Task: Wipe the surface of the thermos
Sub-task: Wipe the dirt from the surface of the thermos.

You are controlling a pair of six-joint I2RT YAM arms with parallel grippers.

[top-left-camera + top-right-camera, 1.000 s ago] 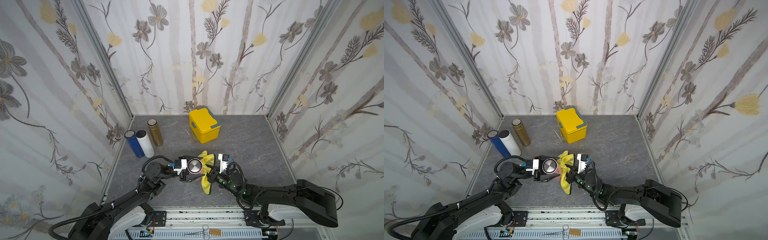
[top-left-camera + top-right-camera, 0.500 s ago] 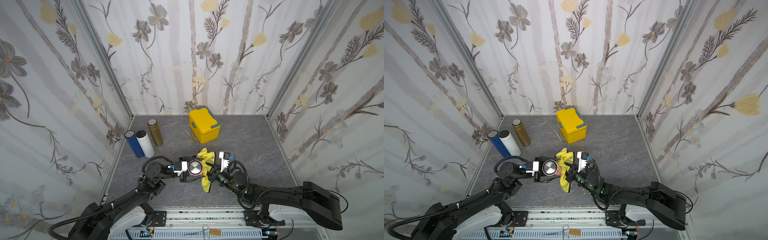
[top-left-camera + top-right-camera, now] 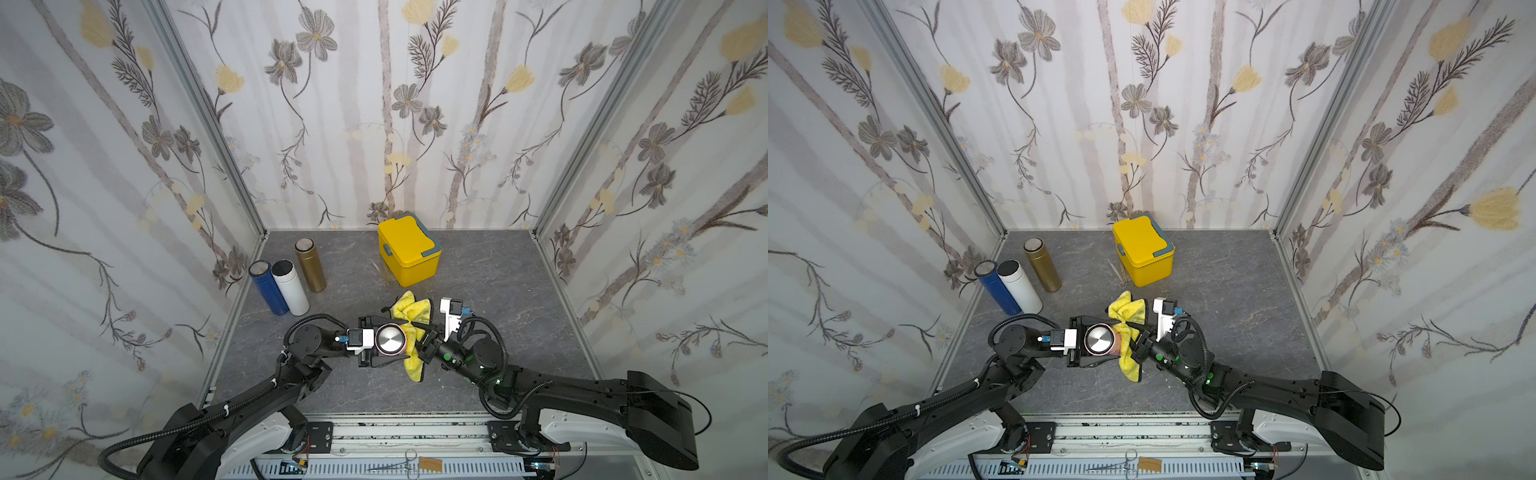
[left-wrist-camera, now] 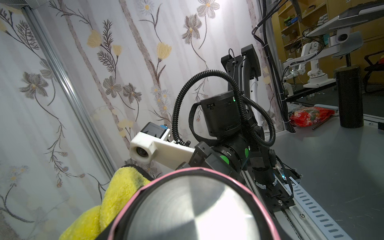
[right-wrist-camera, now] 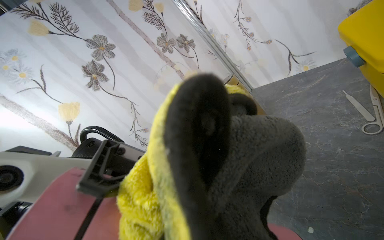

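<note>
Over the last second our right gripper (image 3: 420, 345) has risen a little. The yellow microfibre cloth (image 3: 410, 309) pinched in its closed jaws has ridden along with it. The cloth now bunches higher up beside the pink thermos (image 3: 390, 339), while its tail still hangs toward the front edge. The thermos itself has barely shifted.

We read that as one wiping stroke along the flank facing the right arm, with the rest of the thermos wall probably still to do.

The thermos stands upright over the front middle of the worktop, steel lid up. Our left gripper (image 3: 1098, 341) clamps it across the body, one jaw on either side. The cloth lies against the thermos on the right arm's side. In the right wrist view the yellow pile touches the pink wall just beside one left jaw.
</note>
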